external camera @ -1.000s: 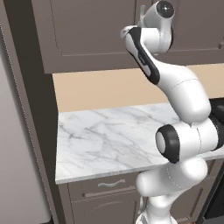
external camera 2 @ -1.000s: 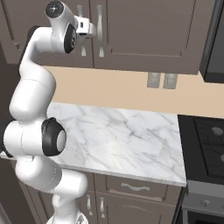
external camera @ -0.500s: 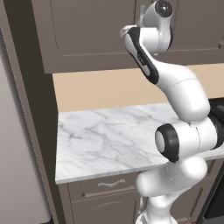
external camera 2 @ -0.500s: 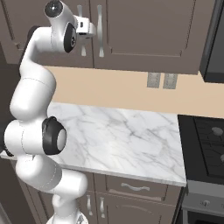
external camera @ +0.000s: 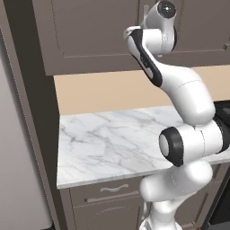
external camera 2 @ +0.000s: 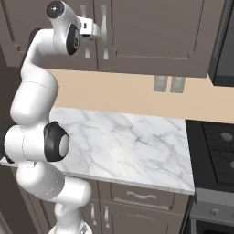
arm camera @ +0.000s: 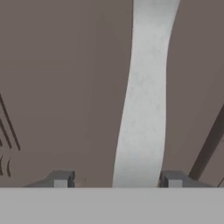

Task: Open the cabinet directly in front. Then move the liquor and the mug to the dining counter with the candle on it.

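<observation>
Jaws (arm camera: 114,179) stood apart, astride the wavy silver handle (arm camera: 144,96) of the cabinet (arm camera: 65,87), no contact discernible. Doors shut, contents hidden. Fingertips (arm camera: 61,178) cut off low; hand masked behind the arm from the left.

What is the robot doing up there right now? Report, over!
End effector at the dark grey-brown wall cabinet, fingers either side of its wavy silver handle, not clamped yet. Doors shut. Nothing in the way, over.
</observation>
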Motion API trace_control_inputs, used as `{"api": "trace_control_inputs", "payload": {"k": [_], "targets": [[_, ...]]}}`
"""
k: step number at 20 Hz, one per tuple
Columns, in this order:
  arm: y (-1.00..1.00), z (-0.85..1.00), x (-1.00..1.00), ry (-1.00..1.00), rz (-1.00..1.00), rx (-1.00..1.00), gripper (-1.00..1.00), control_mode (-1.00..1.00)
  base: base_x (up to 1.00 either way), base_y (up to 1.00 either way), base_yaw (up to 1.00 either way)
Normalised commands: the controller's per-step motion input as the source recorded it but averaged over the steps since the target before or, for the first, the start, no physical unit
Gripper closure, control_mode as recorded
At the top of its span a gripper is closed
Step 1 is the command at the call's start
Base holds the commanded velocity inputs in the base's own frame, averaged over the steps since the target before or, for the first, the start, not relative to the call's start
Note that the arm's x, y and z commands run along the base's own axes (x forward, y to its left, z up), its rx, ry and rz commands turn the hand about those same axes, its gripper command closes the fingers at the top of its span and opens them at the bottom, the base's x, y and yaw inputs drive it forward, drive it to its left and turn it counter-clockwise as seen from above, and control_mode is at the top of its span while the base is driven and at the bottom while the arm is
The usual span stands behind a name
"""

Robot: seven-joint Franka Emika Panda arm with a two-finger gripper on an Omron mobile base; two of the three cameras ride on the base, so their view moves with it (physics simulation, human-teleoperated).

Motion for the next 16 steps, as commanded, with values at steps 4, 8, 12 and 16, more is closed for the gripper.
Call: {"api": "trace_control_inputs", "payload": {"k": [4, 8, 12, 16], "targets": [[0.0, -0.19, 0.08, -0.09, 0.0, 0.0, 1.0, -1.0, 0.0, 0.0, 0.0], [0.0, -0.04, 0.0, -0.06, 0.02, 0.0, 1.0, -1.0, 0.0, 0.0, 0.0], [0.0, 0.0, -0.01, 0.0, 0.0, 0.0, 1.0, -1.0, 0.0, 0.0, 0.0], [0.17, -0.08, 0.0, 0.0, 0.0, 0.0, 1.0, -1.0, 0.0, 0.0, 0.0]]}}
